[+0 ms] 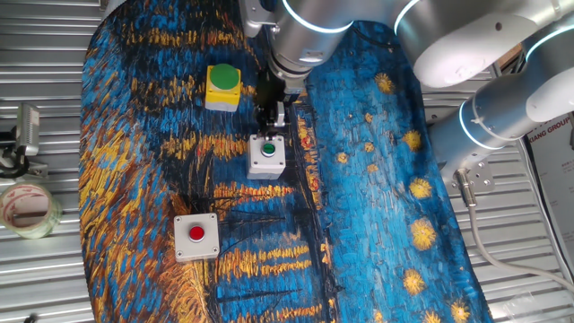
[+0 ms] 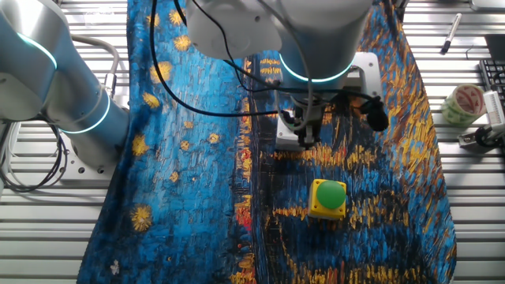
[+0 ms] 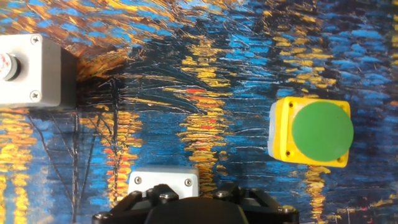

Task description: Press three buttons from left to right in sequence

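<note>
Nearest our hand camera sits the grey-white square box with the small green button [image 1: 266, 153], partly hidden under our black two-finger gripper [image 1: 269, 128], which hangs directly over it. We cannot tell whether the fingers are parted or closed, nor whether they touch the button. Beside it stands the yellow square box with the big green dome [image 1: 222, 86], well apart. On the other side lies the grey-white square box with the red button [image 1: 196, 236]. All 3 rest on our blue-and-orange painted cloth [image 1: 377, 179]. Off the cloth lies a roll of tape [image 1: 27, 208].
</note>
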`<state>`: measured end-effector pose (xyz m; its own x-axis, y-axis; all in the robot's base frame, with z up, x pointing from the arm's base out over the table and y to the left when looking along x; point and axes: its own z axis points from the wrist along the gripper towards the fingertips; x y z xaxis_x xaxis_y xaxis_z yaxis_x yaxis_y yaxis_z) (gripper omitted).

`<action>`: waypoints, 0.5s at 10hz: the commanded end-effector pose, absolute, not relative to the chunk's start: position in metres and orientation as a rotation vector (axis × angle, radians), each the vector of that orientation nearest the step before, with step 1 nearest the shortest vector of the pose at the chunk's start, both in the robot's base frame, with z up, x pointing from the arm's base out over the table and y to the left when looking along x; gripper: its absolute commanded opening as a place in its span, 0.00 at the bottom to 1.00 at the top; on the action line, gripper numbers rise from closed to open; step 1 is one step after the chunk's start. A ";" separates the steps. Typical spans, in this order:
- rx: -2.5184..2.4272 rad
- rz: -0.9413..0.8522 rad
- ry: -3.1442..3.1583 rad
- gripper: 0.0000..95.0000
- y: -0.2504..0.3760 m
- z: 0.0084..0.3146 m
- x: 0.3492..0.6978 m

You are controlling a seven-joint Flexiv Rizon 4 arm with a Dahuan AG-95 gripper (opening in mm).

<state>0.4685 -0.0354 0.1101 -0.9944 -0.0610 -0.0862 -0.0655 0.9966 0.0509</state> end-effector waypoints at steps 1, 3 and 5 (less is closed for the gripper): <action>-0.162 0.085 3.064 0.40 -0.035 0.110 0.469; -0.165 0.071 3.053 0.40 -0.035 0.110 0.469; 0.012 0.138 3.016 0.40 -0.035 0.110 0.469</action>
